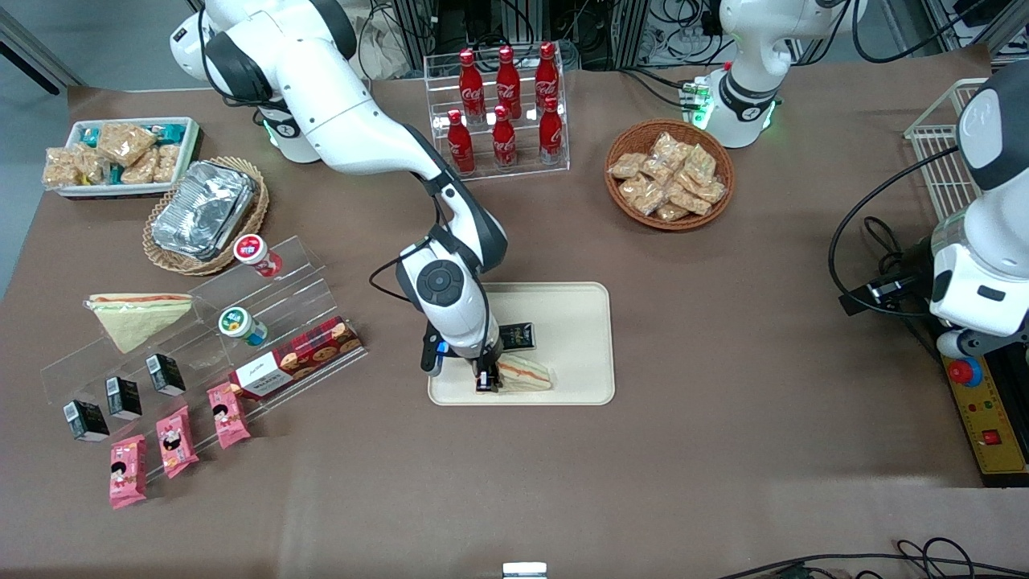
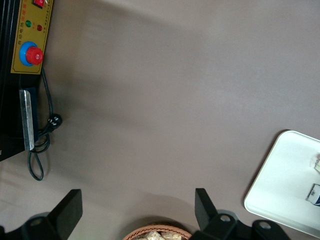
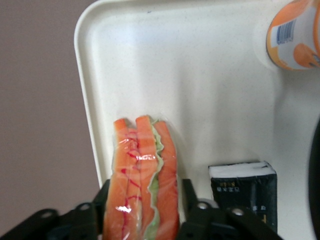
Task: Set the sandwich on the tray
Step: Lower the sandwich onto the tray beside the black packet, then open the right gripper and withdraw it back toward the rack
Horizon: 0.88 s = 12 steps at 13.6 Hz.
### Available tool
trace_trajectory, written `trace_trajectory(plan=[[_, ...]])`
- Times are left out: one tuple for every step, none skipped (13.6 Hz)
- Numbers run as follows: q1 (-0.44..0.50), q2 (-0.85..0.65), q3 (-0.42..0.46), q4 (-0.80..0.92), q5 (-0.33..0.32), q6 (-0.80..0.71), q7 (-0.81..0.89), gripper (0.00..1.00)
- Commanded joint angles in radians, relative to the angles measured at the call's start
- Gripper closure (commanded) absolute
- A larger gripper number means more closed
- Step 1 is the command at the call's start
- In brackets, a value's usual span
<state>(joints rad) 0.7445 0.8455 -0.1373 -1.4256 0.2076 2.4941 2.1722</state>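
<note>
Two dark jaws of the right arm's gripper point(image 1: 487, 378) stand on either side of the sandwich point(image 3: 144, 180), opening to let go of it at the end nearest the wrist, down over the tray point(image 1: 583, 322) near the tray edge that lies toward the working arm's end of the tabletop point(image 1: 723, 450). Judging by the look of it, the wedge is light and soft: bread and filling will squash under a hard pinch, and the film is likely slippery, so a gentle hold across the two flat bread faces seems the sensible place, rather than across the layered orange-red cut face, where the layers could shear apart. That cut face, with its thin strip of green, is turned up toward the wrist camera. In the front view the sandwich point(image 1: 524, 375) has its long axis running along the tray's front rim, reaching from the jaws out toward the parked arm's end of the tabletop; whether it already rests on the tray floor or hangs just above it I cannot tell. Also on the tray, a small black carton point(image 3: 243, 192) lies just beside the sandwich, and an orange-labelled cup point(image 3: 295, 35) stands well apart
</note>
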Motion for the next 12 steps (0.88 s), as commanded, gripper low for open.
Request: trace_trajectory(plan=[[-0.002, 0.003, -0.004, 0.037, 0.012, -0.004, -0.006, 0.02], [-0.005, -0.006, -0.005, 0.039, 0.012, -0.004, -0.006, 0.02], [-0.011, -0.02, -0.005, 0.039, 0.012, -0.009, -0.009, 0.02], [-0.013, -0.04, -0.007, 0.039, 0.012, -0.012, -0.026, 0.02], [-0.014, -0.071, -0.007, 0.037, 0.012, -0.015, -0.049, 0.02], [-0.017, -0.095, -0.008, 0.034, 0.004, -0.041, -0.07, 0.02], [-0.019, -0.121, -0.018, 0.034, -0.019, -0.087, -0.098, 0.02], [-0.02, -0.166, -0.028, 0.031, -0.037, -0.128, -0.129, 0.02], [-0.031, -0.205, -0.03, 0.027, -0.04, -0.167, -0.174, 0.02], [-0.054, -0.239, -0.028, 0.025, -0.039, -0.213, -0.239, 0.02], [-0.069, -0.276, -0.028, 0.025, -0.036, -0.266, -0.329, 0.02], [-0.091, -0.305, -0.028, 0.025, -0.033, -0.309, -0.421, 0.02]])
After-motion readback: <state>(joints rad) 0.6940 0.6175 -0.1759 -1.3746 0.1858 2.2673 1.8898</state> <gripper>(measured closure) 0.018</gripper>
